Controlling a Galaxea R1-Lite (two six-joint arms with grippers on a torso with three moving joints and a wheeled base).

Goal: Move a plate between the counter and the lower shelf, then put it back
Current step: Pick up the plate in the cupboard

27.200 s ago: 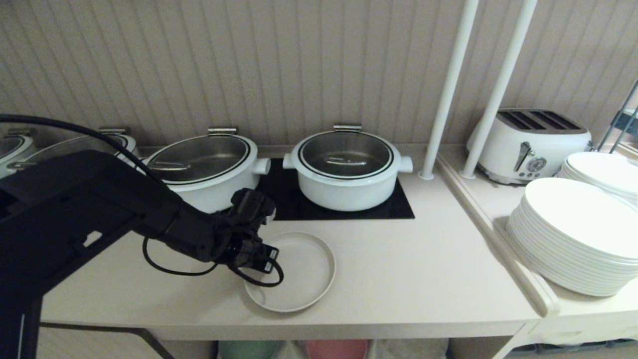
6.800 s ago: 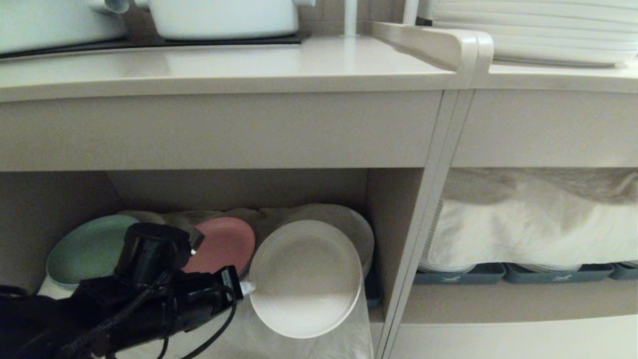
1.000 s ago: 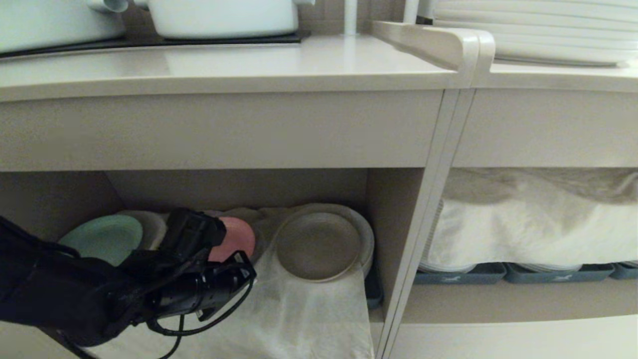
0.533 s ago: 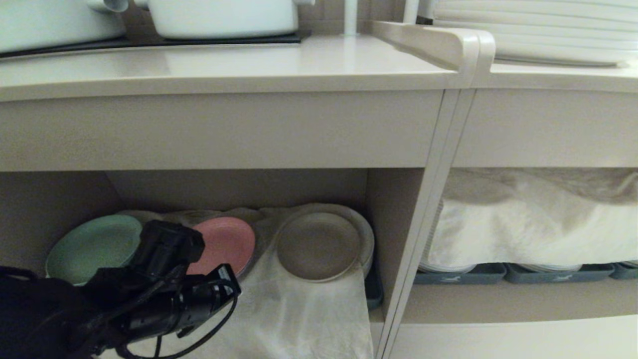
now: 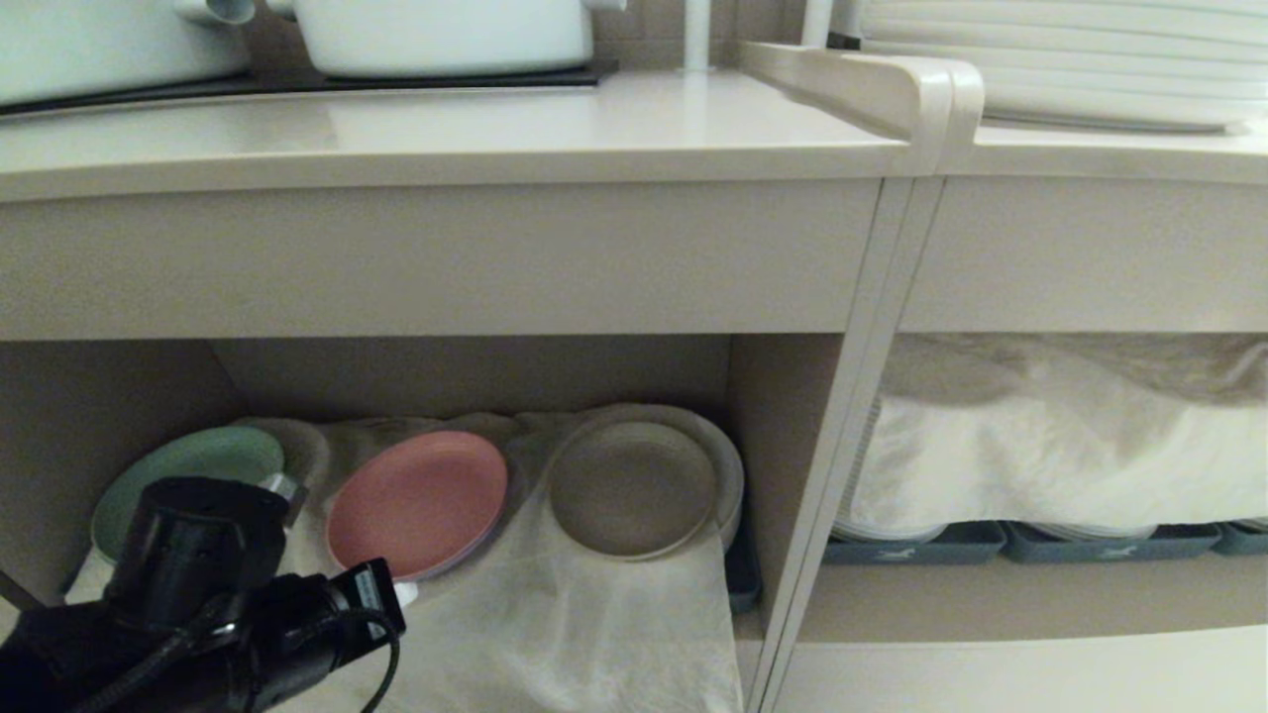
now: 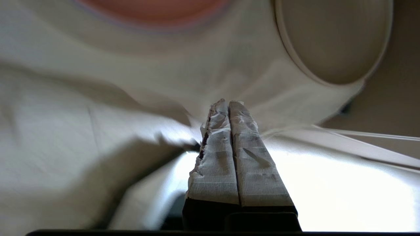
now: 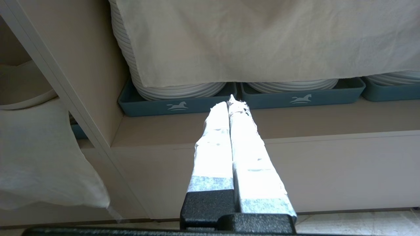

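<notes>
Now your left tool (image 5: 401, 594) is hanging low at the front of the lower shelf (image 5: 475, 371), its taped fingers (image 6: 229, 131) pressed together and clenched on the whitish cloth (image 5: 584, 634) that is draping over the shelf's front edge. You are seeing the cream-beige plate (image 5: 632, 487) lying inside the shelf at its right end, on top of a larger pale plate (image 5: 728, 465), well apart from the tool. A pink plate (image 5: 421, 500) is sitting just to its left, and a green plate (image 5: 193, 460) farther left, partly behind your arm. Up on the table (image 5: 594, 129) a white pot (image 5: 446, 35) is standing on a black hob panel (image 5: 297, 84). Your right tool (image 7: 231, 101) is clenched and empty, pointing at blue-grey trays (image 7: 295, 96) of white plates in the neighbouring compartment.
</notes>
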